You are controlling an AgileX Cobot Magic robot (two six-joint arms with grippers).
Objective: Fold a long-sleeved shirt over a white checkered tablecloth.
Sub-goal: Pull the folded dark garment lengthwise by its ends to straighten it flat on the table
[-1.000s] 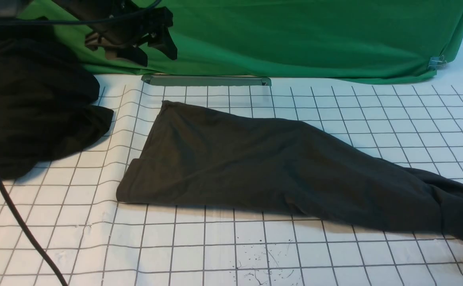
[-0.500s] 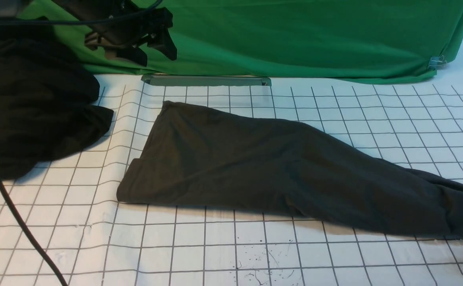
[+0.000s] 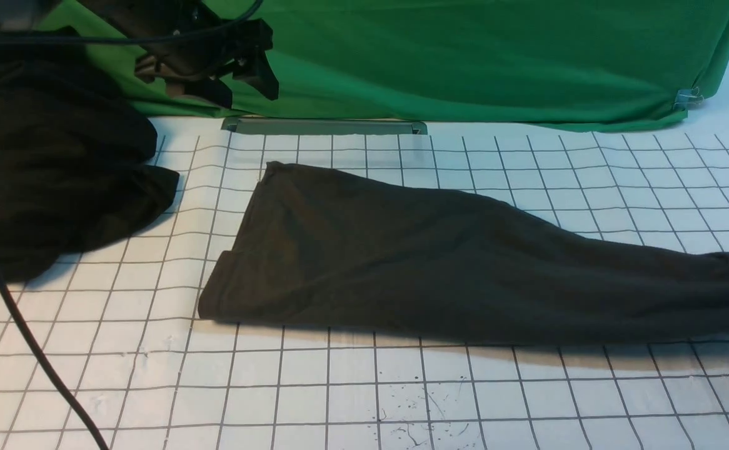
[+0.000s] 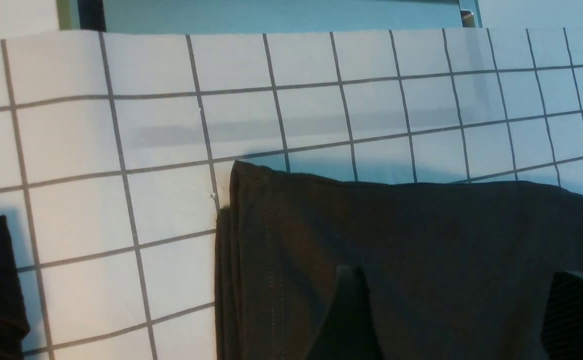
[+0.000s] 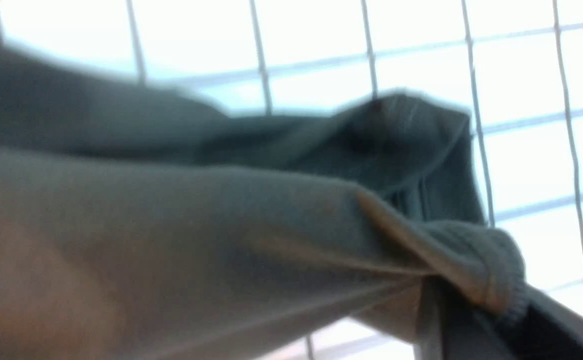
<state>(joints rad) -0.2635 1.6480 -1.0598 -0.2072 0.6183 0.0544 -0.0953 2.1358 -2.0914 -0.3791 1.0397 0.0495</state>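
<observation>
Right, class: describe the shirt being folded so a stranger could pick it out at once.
Start at the white checkered tablecloth in front of the green backdrop. Mid-cloth lies the long-sleeved shirt, a charcoal band stretching off the right edge. Unlike the blacker heap at left, it is greyer and laid out long.

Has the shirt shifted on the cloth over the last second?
Yes. Against the grey bar, the long-sleeved shirt has slid toward the robot's right, and its right-hand end now lies higher in the front view.
</observation>
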